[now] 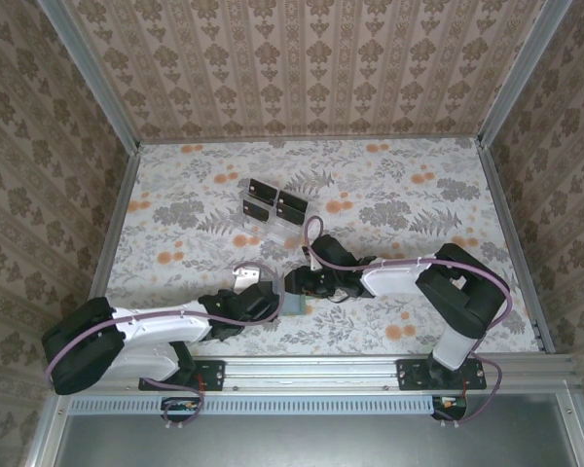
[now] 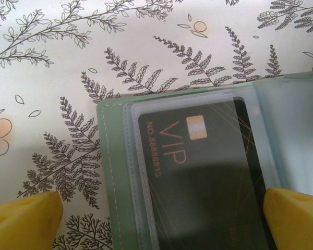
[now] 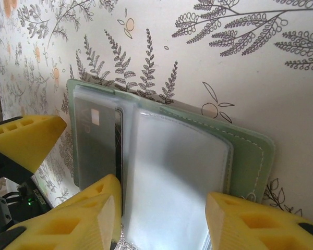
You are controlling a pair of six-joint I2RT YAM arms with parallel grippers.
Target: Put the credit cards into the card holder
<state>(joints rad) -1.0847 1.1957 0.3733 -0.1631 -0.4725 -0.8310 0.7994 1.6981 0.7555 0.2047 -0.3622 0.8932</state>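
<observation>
Left jaws: wide | right jaws: half open | card holder (image 2: 110,172): 1, open | credit card (image 2: 203,182) inside: 1

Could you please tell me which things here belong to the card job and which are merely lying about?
Part of the job:
- card holder, lying open
- VIP card, already in its clear sleeve
- black cards, standing in the rack

Just there:
- clear rack, which only holds the waiting cards
- floral table cover
</observation>
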